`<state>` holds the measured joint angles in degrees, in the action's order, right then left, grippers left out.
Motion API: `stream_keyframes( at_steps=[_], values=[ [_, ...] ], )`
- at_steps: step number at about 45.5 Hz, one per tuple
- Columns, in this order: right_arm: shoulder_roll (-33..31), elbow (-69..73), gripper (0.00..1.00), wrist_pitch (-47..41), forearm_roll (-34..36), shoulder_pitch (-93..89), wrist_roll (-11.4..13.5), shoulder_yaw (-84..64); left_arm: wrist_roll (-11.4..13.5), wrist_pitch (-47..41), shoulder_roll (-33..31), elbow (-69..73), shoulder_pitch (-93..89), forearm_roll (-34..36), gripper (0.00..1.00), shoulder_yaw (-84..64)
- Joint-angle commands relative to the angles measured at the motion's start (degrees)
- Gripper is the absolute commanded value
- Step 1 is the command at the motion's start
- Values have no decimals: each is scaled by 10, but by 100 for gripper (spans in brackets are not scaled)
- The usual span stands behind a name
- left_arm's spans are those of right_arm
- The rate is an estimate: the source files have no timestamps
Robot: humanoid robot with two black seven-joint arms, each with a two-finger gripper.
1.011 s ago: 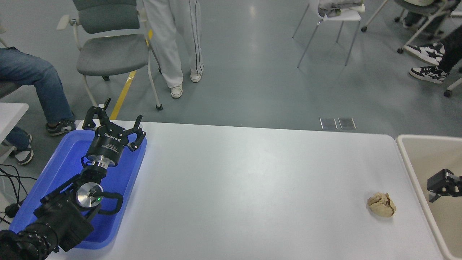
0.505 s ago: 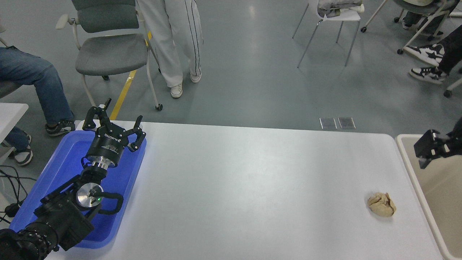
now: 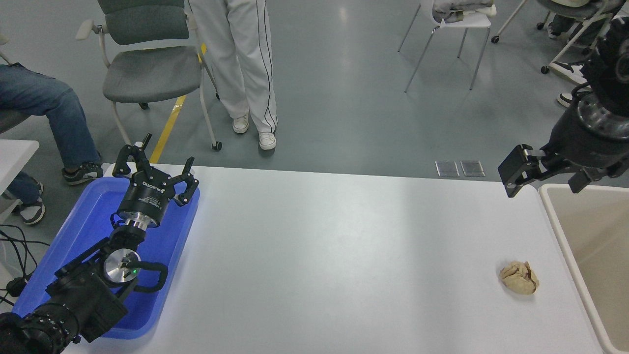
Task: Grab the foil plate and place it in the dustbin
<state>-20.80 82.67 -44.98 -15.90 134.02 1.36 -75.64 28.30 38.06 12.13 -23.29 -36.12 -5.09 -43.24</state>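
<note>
The foil plate is not in view anywhere on the table. The beige dustbin point(image 3: 597, 241) stands at the table's right end, cut off by the picture's edge; the part of its smooth inside that shows holds nothing. My right gripper point(image 3: 543, 178) hangs high over the table's far right corner, just left of the bin's far rim. It is open and empty. My left gripper point(image 3: 157, 166) is parked, open, over the blue tray point(image 3: 83, 231) at the left.
A small crumpled tan paper ball point(image 3: 519, 278) lies on the white table point(image 3: 334, 255) near the bin. A person in white trousers point(image 3: 250, 64) stands beyond the far edge, beside a grey chair point(image 3: 147, 69). Another person sits at the far left.
My right gripper has risen out of the dustbin and moved up and left, to above the table's far right corner. The person in white trousers has taken a step. The left arm has not moved.
</note>
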Motion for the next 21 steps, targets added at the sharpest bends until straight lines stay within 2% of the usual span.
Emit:
stream_keyframes(
  at_steps=[1, 21],
  values=[
    [7, 1, 100, 0, 3, 4, 0, 11, 0, 0, 0, 0, 0, 0, 100, 0],
    [7, -2, 100, 0, 2, 5, 0, 8, 0, 0, 0, 0, 0, 0, 100, 0]
  ],
)
